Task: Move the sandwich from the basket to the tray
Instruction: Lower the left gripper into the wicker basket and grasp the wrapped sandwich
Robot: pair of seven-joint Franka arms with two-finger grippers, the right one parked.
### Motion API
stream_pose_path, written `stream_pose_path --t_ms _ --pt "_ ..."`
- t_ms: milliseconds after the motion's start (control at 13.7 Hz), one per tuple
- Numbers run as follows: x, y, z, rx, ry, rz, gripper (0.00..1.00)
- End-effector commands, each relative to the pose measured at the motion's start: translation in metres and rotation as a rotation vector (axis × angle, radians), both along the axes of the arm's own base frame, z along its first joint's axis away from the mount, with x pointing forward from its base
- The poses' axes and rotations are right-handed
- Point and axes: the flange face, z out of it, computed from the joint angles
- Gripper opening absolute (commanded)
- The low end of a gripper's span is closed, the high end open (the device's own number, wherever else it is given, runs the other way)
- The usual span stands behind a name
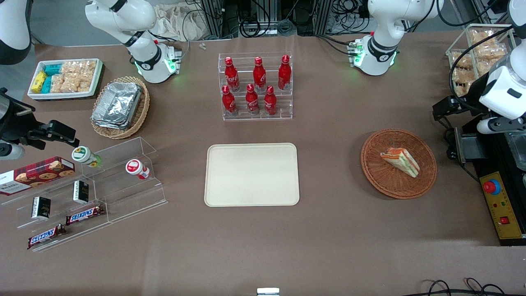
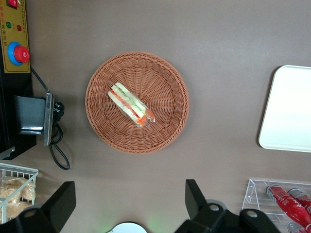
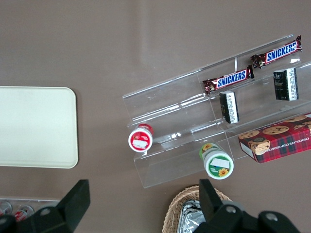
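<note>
Brown worktop [image 1: 328, 230] fills my front view, and on it the round reddish-brown woven wicker basket [image 1: 423, 181] sits toward the working arm's end, holding the small triangular sandwich of pale bread with orange and green filling [image 1: 400, 162]. The flat cream-beige rectangular plastic tray [image 1: 252, 174] lies near the middle, well apart from the basket, with bare worktop between them. Farther from the camera than the tray stands a clear rack of red bottles [image 1: 255, 86]. A black and yellow control box with a red button [image 1: 499, 201] sits beside the basket at the worktop's edge.

From the left wrist camera I see the pincer [image 2: 130, 204] spread open and holding nothing, its two dark fingers [image 2: 63, 203] high above the worktop. The sandwich [image 2: 130, 104] lies inside the basket [image 2: 170, 77], just off its centre, its long axis running diagonally to the line between my fingers. I judge I must move over it, turn the wrist to match, then descend; the low rim leaves room. The tray's corner [image 2: 287, 109] shows well clear.

The right wrist view shows snack shelves [image 3: 194, 121].
</note>
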Motion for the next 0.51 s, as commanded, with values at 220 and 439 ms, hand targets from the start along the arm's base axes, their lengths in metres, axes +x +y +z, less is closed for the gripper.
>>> stream_pose_path --t_ms 220,439 --pt "0.006 0.000 -0.011 0.023 0.036 0.004 1.00" --pt "0.030 0.009 -0.059 0.076 0.096 0.321 1.00"
